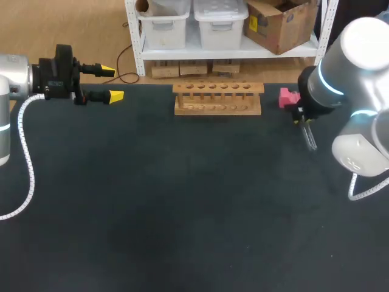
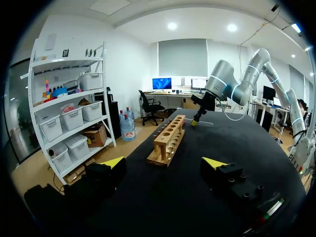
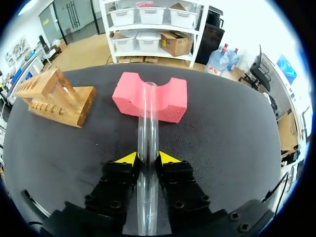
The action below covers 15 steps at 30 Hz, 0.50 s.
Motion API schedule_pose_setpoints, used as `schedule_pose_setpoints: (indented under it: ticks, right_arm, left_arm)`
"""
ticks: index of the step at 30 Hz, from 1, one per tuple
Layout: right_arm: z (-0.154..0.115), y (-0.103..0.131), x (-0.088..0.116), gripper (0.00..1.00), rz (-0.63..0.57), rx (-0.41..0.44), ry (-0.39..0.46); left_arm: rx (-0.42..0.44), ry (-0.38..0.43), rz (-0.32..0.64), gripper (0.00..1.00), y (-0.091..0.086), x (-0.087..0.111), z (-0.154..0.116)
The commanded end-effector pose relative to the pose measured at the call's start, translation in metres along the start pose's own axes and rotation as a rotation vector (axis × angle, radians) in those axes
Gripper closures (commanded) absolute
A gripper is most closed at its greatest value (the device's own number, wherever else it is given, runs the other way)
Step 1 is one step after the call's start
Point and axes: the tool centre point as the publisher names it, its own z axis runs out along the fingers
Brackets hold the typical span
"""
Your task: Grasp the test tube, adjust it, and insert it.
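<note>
Holding: right gripper [image 3: 147, 159] pinched the long clear glass test tube [image 3: 147, 113] | left gripper [image 2: 164, 163] was spread, empty | next, I think: tip tube upright, carry to light wooden rack [image 1: 217, 97].

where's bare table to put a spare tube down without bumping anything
The whole near half of the table, in front of the wooden rack, is bare. So is the stretch between the left claw and the rack. Crowded at the far right: pink foam block, right claw and its test tube sit close together.
</note>
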Motion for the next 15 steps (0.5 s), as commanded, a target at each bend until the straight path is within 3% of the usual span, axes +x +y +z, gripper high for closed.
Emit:
schedule_pose_setpoints:
  ticks: [1, 15]
  right_arm:
    - [-0.005, 0.002, 0.002, 1.00, 0.013, 0.021, -0.018]
    - [-0.048, -0.002, -0.006, 1.00, 0.078, 0.081, -0.054]
  left_arm:
    - [-0.005, -0.003, 0.002, 0.00, -0.001, 0.001, 0.000]
    - [-0.005, -0.003, 0.002, 0.00, -0.001, 0.001, 0.000]
